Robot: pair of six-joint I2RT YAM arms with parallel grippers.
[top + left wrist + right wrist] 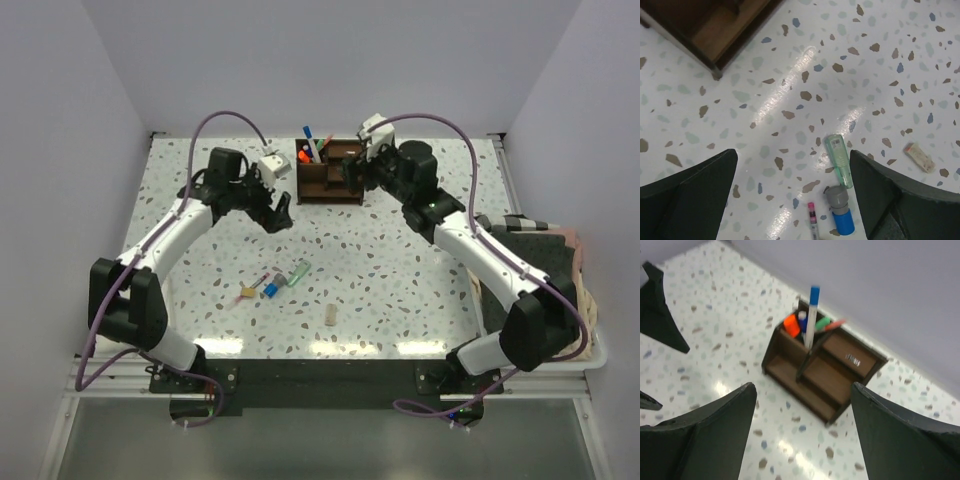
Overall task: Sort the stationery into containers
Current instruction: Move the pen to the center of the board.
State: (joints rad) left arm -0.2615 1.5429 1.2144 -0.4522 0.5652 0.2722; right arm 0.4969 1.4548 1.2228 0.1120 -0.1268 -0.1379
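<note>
- Speckled table (420,290): one; task judged about half done
- Left gripper (280,214): one, jaws wide apart and empty, upper left of centre
- Right gripper (800,440): one, jaws spread and empty, just beside the organizer
- Wooden organizer (330,182): one, top centre; rear compartment holds at least four pens and markers (811,315)
- Unsorted, lower centre, five: green marker (839,160), blue-capped piece (841,215), pink pen (811,220), yellowish block (247,293), tan eraser (330,314)
</note>
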